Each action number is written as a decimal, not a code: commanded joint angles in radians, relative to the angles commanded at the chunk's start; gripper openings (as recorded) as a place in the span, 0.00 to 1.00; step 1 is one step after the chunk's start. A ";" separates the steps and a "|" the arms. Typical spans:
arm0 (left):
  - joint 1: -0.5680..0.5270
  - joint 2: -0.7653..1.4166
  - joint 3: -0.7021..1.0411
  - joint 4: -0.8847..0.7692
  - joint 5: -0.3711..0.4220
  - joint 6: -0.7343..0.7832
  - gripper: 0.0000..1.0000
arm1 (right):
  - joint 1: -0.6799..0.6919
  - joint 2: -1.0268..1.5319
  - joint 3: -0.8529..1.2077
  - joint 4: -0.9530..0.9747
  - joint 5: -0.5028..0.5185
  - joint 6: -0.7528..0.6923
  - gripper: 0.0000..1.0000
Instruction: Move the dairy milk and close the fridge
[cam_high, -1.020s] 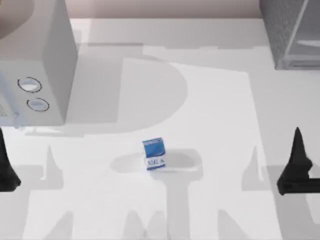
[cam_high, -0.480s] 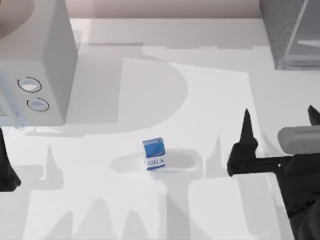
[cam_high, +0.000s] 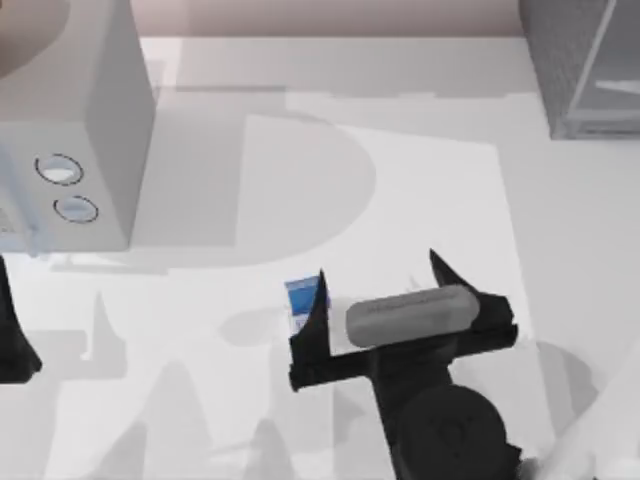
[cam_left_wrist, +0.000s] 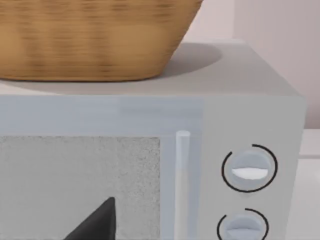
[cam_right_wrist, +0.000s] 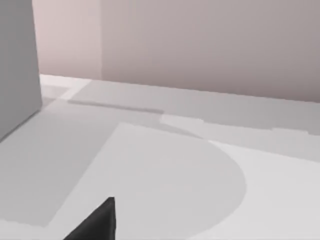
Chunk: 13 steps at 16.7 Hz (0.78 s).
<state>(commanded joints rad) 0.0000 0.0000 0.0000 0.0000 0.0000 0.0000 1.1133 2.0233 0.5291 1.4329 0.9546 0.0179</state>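
Dairy milk (cam_high: 301, 297) stands near the middle of the white table (cam_high: 430, 190), a little toward the near edge, and its right and lower part is hidden under one finger of the right gripper. What shows from above is its blue top and a strip of the white band on its near face. The carton looks upright, its long axis vertical and the printed face turned toward the near side, though with part of it covered the exact tilt cannot be told.

The right gripper (cam_high: 375, 275) hangs over that spot with its two dark fingers spread wide apart. One fingertip (cam_high: 320, 280) sits at the carton's right edge as seen from above, and the other fingertip (cam_high: 437, 262) is well to the right. Whether any finger touches the carton cannot be told. In the right wrist view a dark finger (cam_right_wrist: 97, 222) points over bare table toward the far wall.

The left gripper (cam_high: 12, 335) is parked at the near left edge of the table; whether it is spread or pressed together cannot be told.

Farther back on the left stands a light grey box (cam_high: 85, 130) with two round dials (cam_high: 60, 168), and the left wrist view shows a woven basket (cam_left_wrist: 95, 40) on top of it. At the far right corner is the fridge (cam_high: 580, 60), dark grey and speckled, with its pale glassy door panel (cam_high: 620, 70).
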 joint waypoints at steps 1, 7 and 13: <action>0.000 0.000 0.000 0.000 0.000 0.000 1.00 | 0.011 0.081 0.036 0.047 -0.002 0.000 1.00; 0.000 0.000 0.000 0.000 0.000 0.000 1.00 | 0.048 0.368 0.182 0.229 -0.015 0.000 1.00; 0.000 0.000 0.000 0.000 0.000 0.000 1.00 | 0.042 0.378 0.189 0.233 -0.019 0.000 1.00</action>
<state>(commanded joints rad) 0.0000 0.0000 0.0000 0.0000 0.0000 0.0000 1.1556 2.4013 0.7183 1.6661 0.9356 0.0179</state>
